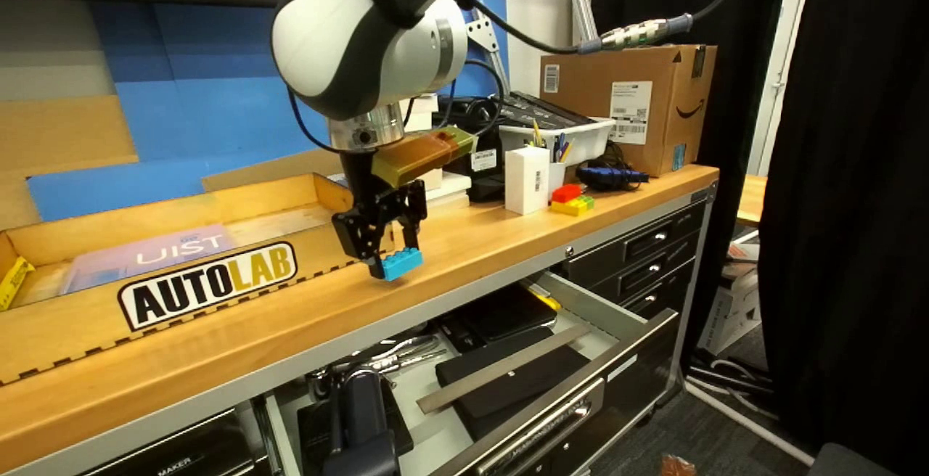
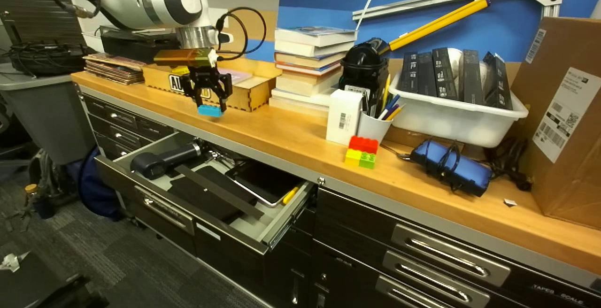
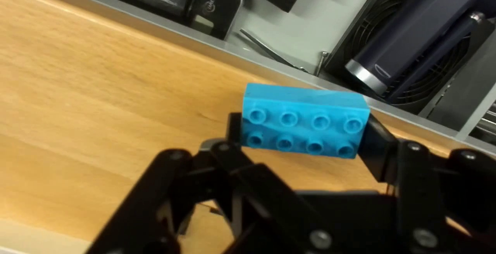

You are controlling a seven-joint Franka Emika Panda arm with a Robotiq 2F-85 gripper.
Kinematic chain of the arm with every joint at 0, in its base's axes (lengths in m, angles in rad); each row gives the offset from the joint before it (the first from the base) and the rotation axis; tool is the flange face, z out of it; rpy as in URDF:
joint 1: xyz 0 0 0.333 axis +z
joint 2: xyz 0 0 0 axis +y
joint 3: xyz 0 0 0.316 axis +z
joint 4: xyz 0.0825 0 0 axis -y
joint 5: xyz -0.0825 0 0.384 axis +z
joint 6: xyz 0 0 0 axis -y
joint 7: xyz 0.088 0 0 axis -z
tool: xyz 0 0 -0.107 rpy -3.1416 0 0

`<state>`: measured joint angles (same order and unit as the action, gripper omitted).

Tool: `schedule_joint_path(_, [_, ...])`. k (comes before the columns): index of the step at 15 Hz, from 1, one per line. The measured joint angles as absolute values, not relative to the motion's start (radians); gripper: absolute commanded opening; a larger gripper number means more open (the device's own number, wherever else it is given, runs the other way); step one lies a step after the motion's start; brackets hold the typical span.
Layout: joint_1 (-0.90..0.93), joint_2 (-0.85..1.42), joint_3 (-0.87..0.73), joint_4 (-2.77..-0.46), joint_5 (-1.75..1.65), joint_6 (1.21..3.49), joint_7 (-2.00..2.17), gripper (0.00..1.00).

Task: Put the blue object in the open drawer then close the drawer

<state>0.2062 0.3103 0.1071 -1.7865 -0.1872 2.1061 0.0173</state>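
Note:
The blue object is a cyan block with round studs, seen in both exterior views [image 1: 403, 263] [image 2: 210, 111] and in the wrist view [image 3: 304, 122]. My gripper [image 1: 394, 255] is shut on it, one finger at each short end, also seen in the wrist view [image 3: 304, 133]. It holds the block above the wooden worktop, near the front edge. The drawer [image 1: 653, 353] is pulled out below the worktop in both exterior views [image 2: 239, 251]. Its pale grey floor [image 3: 306, 21] shows at the top of the wrist view, with dark flat items and tools on it.
A wooden AUTOLAB box [image 1: 319, 262] stands behind the gripper. Stacked books [image 2: 310, 59], a white box [image 2: 342, 115], red, yellow and green bricks [image 2: 361, 152] and a white tub [image 2: 450, 115] stand along the worktop. A dark handheld tool [image 2: 164, 157] lies in the drawer.

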Motion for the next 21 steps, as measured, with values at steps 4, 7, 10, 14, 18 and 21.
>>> schedule_joint_path(4, [0.167,0.259,0.072,-1.837,-0.19,2.109,0.033,0.47])
schedule_joint_path(7, [0.138,0.228,0.055,-1.905,-0.19,2.109,0.055,0.47])
schedule_joint_path(10, [0.11,0.177,0.041,-1.986,-0.187,2.138,0.081,0.47])
schedule_joint_path(14, [0.087,0.125,0.031,-2.107,-0.189,2.269,0.126,0.47])
schedule_joint_path(18, [0.082,0.11,0.028,-2.201,-0.189,2.326,0.151,0.47])
schedule_joint_path(21, [0.078,0.099,0.024,-2.247,-0.19,2.35,0.164,0.47])
